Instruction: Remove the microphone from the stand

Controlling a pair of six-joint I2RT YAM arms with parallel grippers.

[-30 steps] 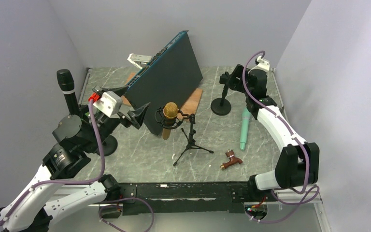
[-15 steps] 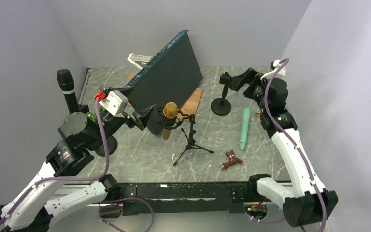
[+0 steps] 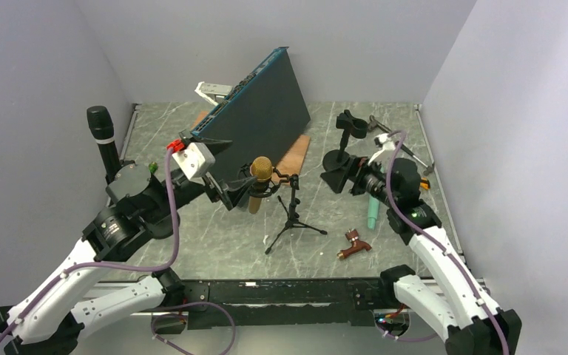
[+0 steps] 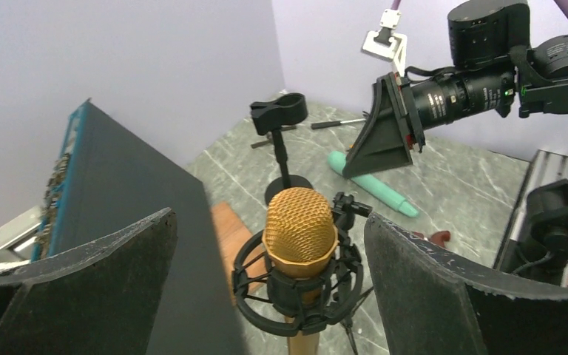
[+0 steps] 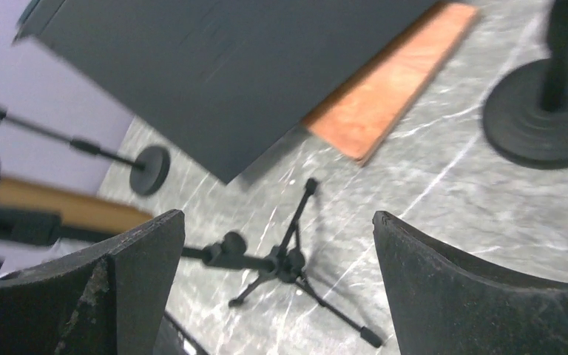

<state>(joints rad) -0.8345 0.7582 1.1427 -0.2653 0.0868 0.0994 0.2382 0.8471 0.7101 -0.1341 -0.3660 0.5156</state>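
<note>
At mid-table, I saw the gold microphone (image 4: 299, 225) sitting upright in the shock mount (image 4: 296, 292) of its tripod stand (image 3: 290, 218), just before the leaning dark board (image 3: 259, 111). My left gripper (image 4: 268, 222) stood wide, fingers still short of the microphone's head. My right gripper (image 3: 340, 177) gaped wide too, holding nothing, near a teal microphone (image 3: 373, 203) lying flat.

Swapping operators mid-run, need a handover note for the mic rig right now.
Left gripper: open, lined up on the gold microphone, not touching.
Right gripper: open, empty, well above the table near the round-base stand.
The gold microphone sits in its shock mount on the tripod stand; teal microphone lies on the table.
Done: approach only. Left: grip the microphone, lift it free.
</note>
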